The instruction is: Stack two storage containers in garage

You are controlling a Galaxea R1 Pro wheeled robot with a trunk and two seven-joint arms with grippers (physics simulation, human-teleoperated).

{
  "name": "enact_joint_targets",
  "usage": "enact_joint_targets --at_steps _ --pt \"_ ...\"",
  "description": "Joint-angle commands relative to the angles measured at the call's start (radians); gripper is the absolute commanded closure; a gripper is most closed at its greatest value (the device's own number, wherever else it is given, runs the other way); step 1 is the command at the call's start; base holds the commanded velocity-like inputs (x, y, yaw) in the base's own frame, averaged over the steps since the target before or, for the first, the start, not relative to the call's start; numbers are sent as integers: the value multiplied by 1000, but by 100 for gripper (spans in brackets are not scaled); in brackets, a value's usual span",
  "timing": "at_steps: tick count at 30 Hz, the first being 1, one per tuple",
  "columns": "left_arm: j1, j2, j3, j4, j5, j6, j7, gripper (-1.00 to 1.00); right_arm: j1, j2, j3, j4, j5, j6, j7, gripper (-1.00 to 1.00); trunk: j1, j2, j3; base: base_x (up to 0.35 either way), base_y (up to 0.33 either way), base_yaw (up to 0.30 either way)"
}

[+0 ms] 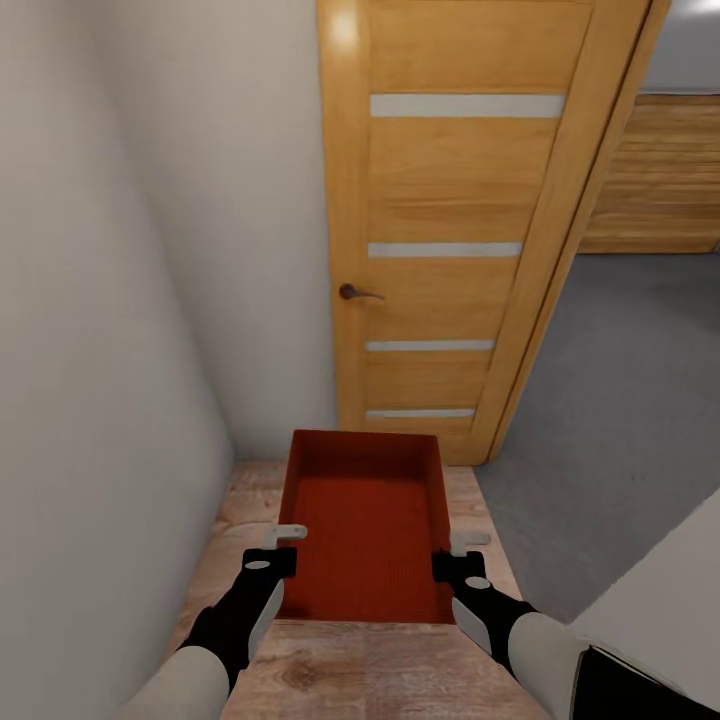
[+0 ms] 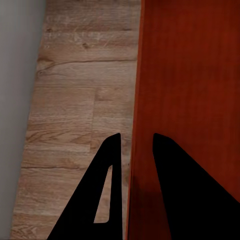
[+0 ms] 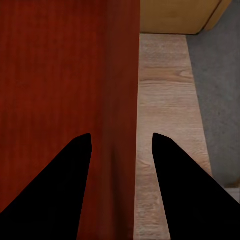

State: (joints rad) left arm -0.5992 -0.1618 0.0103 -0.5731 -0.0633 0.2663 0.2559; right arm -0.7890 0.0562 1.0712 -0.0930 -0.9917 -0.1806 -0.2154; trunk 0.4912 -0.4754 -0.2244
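One orange-red open-top storage container (image 1: 365, 530) hangs level in front of me above the light wood plank floor (image 1: 370, 670). My left gripper (image 1: 285, 540) is shut on its left wall. My right gripper (image 1: 455, 552) is shut on its right wall. In the left wrist view the two dark fingers (image 2: 107, 175) straddle the container's wall (image 2: 190, 75), with my left gripper (image 2: 136, 142) closed on it. In the right wrist view my right gripper (image 3: 121, 142) straddles the other wall of the container (image 3: 60, 65). The container is empty.
A white wall (image 1: 100, 300) runs close along my left. An open orange wooden door (image 1: 450, 230) with a dark handle (image 1: 355, 292) stands straight ahead. To its right lies the garage's dark grey floor (image 1: 620, 400), with a wooden plank door (image 1: 660, 180) behind. A white surface (image 1: 670, 590) sits at lower right.
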Motion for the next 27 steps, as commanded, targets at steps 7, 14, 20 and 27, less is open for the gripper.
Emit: enact_joint_targets --at_steps 7,14,20,27 --pt "-1 1 3 -2 -18 10 6 100 -1 -6 -7 5 -8 -5 -4 100 1 -2 -2 322 0 0" --pt "-1 1 4 -4 -18 10 6 100 -1 -6 -7 4 -8 -5 -4 100 1 -2 -2 214 0 0" --pt "-1 1 4 -4 -18 10 6 100 -1 -6 -7 5 -8 -5 -4 100 1 -2 -2 22 0 0" --pt "-1 1 5 -4 -18 10 6 100 -1 -6 -7 4 -8 -5 -4 100 1 -2 -2 2 0 0"
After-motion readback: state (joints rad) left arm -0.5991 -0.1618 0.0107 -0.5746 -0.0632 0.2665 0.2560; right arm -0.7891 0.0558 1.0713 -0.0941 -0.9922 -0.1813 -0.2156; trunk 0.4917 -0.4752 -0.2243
